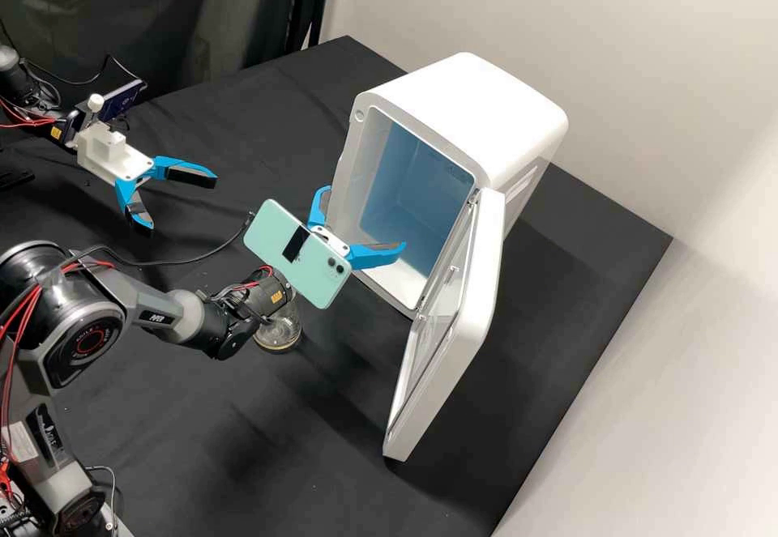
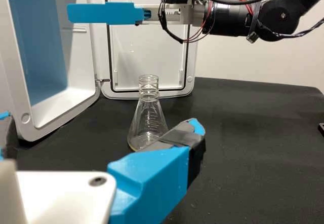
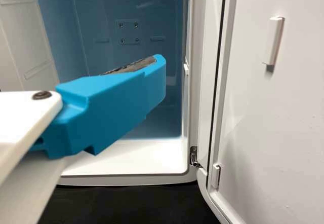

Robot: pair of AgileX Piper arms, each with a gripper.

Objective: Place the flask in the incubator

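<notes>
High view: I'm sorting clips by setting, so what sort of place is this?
Likely a robotics laboratory: a glass flask stands on a black bench near a small white incubator with its door open, a dark grey robot arm nearby.

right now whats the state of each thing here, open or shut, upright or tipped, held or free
incubator: door swung wide open, nothing visible inside
flask: upright on the bench, uncapped, not held
left gripper: open, empty, off to the side of the flask
right gripper: open, empty, at the incubator's opening
</notes>
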